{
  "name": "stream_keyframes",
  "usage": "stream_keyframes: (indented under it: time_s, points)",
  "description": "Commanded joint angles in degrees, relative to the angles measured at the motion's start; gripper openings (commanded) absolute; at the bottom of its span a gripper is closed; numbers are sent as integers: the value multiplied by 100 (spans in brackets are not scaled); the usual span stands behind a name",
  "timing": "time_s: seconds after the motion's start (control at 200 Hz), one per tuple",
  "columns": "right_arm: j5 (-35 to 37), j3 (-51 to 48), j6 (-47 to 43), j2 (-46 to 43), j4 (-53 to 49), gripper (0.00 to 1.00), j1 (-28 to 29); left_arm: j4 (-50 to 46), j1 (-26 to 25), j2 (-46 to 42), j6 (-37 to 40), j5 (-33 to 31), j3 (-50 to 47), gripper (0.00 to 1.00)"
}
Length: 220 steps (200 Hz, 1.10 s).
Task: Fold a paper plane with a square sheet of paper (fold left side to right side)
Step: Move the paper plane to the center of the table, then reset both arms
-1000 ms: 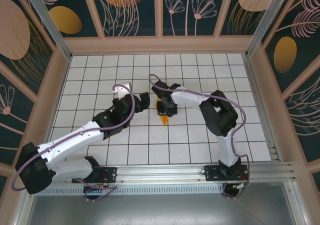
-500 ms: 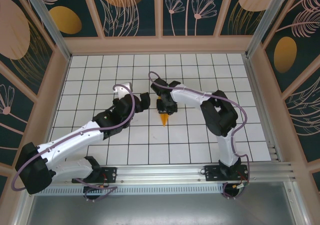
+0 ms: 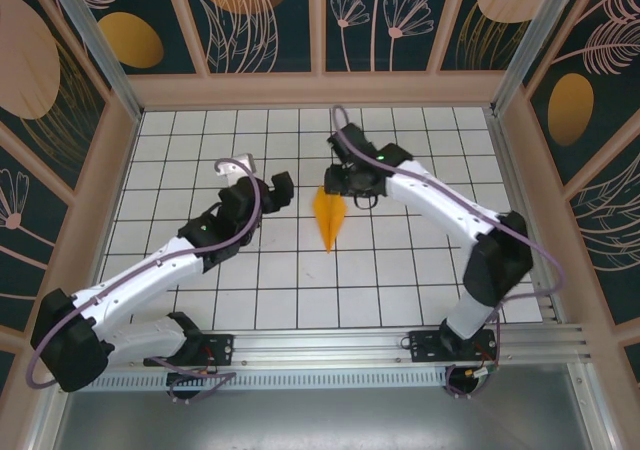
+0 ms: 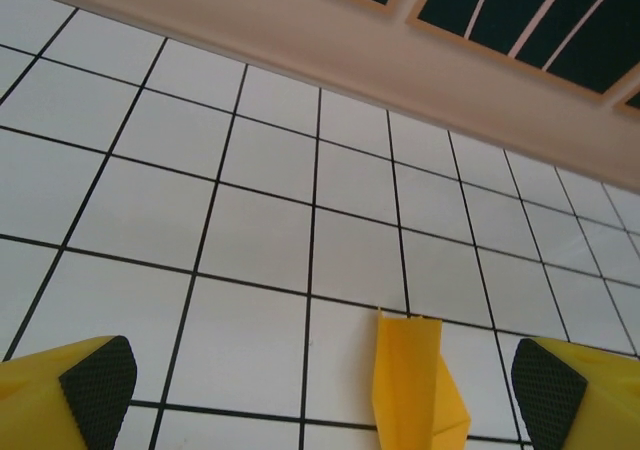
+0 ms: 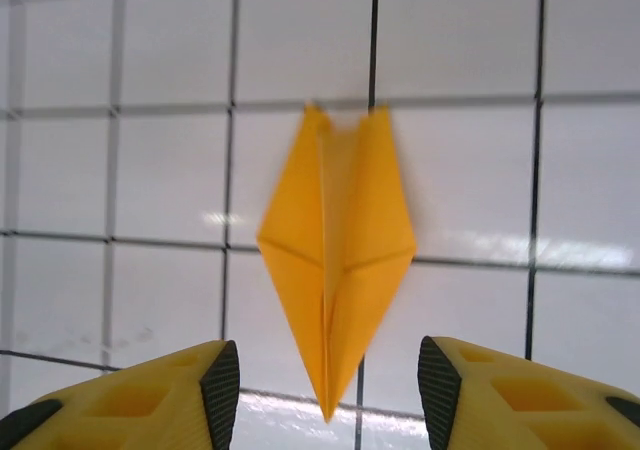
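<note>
Release has been made: the right claw has been drawn back, jaws parted and empty. The paper plane is left flat just ahead of it as a pointed dart, so folding appears finished. The left claw is held wide open alongside. Dark patterned walls enclose the white gridded counter.

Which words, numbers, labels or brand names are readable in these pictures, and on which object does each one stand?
None: no text can be read in any view.
The paper plane is plain orange-yellow, without print.
The table has only black grid lines.
The wall panels show leaves, flowers and ovals, no letters.
The left arm and the right arm show no label that can be read.
</note>
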Motion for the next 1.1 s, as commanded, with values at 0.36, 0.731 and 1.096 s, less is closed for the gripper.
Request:
stream_keyframes:
  time_s: [0.36,0.731,1.096]
  points:
    - [1060,-3474,-1400,-2727,3715,99,-2663,1574,1782,-177,1792,-495,-317,99]
    - [914,-6408,-2859,-2301,8406,99,-3787,4719,2308,510,3863,-1583,-2166,99]
    - [-152,-7101,-3253,-831,11070,99,-3768,7829,2709,1607,4524,-210,-3572,98]
